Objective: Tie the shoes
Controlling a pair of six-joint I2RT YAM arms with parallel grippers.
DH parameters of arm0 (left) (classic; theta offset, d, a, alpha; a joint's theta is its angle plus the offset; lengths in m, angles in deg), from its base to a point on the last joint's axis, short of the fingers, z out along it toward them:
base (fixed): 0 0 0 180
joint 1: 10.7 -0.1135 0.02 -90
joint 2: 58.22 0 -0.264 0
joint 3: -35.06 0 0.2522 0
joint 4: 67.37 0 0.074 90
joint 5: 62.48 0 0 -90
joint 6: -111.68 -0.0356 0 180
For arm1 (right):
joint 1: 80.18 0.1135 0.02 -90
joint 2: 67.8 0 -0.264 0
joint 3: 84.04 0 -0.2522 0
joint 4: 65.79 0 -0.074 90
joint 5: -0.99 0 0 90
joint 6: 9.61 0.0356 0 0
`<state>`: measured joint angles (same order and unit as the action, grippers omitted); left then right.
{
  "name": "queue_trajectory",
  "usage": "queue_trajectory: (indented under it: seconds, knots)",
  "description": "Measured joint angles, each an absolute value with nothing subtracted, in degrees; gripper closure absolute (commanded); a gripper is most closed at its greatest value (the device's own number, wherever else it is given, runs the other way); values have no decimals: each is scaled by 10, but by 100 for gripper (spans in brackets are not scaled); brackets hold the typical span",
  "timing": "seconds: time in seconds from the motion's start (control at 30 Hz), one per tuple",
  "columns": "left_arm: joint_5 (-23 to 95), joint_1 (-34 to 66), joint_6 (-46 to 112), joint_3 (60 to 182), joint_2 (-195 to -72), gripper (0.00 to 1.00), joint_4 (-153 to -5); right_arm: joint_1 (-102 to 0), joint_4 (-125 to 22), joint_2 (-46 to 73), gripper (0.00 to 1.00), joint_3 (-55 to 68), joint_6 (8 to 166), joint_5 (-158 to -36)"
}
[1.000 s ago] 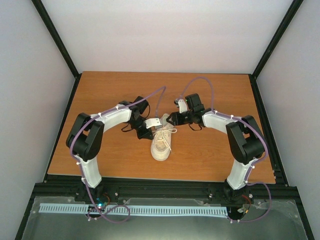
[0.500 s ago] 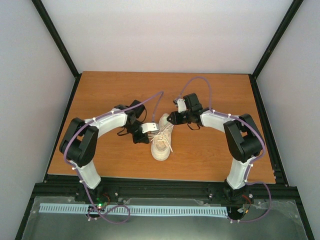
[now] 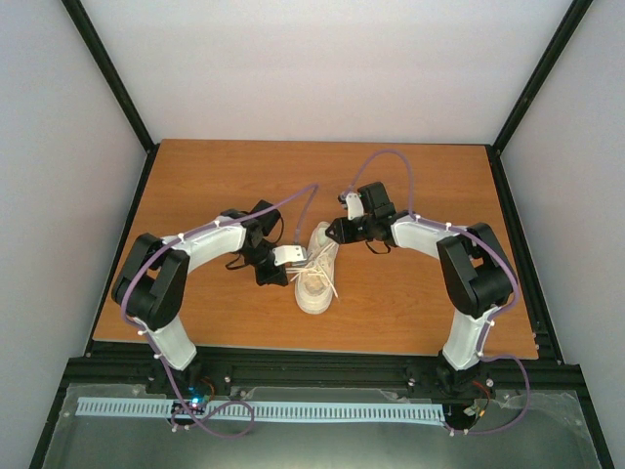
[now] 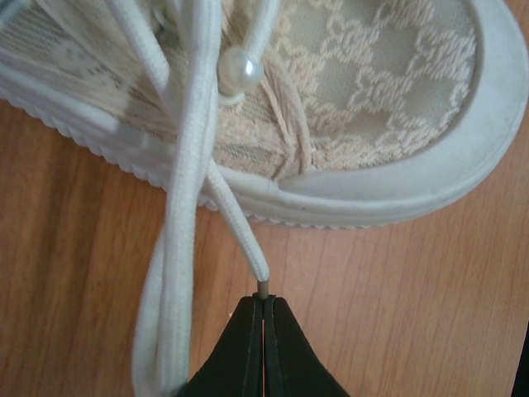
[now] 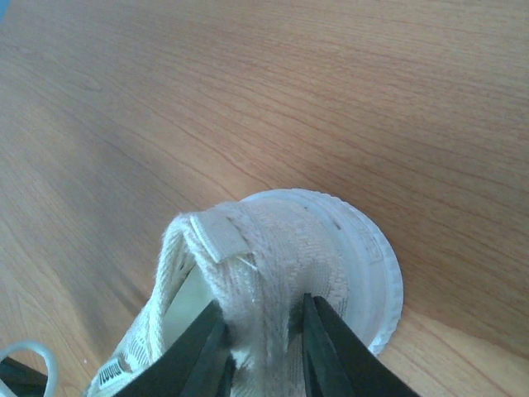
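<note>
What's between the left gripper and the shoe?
In the left wrist view, bare table, crossed by the lace whose tip the left gripper pinches, running up to the shoe.

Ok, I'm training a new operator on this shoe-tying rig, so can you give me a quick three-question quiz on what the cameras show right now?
1. True or false: the left gripper is shut on the tip of a lace.
2. Which part of the sneaker does the right gripper clamp? A) toe B) heel C) tongue
3. Fill in: the sneaker's toe points toward the ___ edge of the table.

Key: 1 true; 2 B; 3 near (the arms' side).
</note>
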<state>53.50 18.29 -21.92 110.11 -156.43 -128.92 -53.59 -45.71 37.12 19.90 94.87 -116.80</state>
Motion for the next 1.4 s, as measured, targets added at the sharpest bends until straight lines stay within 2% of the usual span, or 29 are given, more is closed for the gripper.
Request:
queue_trajectory:
  seconds: [0.13,0.67,0.77,0.8,0.87,0.93,1.07,1.2,1.27,1.33,1.4]
  knots:
    - [520,183,-225,1087,-1564,99,-1289,-535,-452,368,90,198,941,-1167]
    - [471,154,-247,1057,-1564,99,-1285,-535,-438,370,88,190,932,-1166]
    - [467,147,-247,1057,-1565,99,-1282,-535,-438,370,83,189,931,-1167]
    - [466,147,-246,1057,-1565,94,-1280,-535,-438,370,80,189,931,-1167]
    - [465,146,-246,1057,-1565,70,-1276,-535,-438,369,70,189,929,-1168]
    - [463,146,-243,1059,-1565,60,-1272,-535,-436,366,60,189,927,-1167]
    - [465,146,-244,1060,-1535,53,-1272,-535,-419,335,51,191,918,-1155]
    - [478,161,-246,1062,-1432,48,-1274,-535,-414,267,43,210,917,-1149]
    - [482,186,-246,1062,-1391,46,-1269,-535,-420,243,29,222,923,-1151]
    - [482,219,-245,1063,-1372,43,-1262,-535,-429,235,28,233,932,-1155]
    - [477,244,-241,1063,-1386,42,-1249,-535,-436,241,31,239,939,-1161]
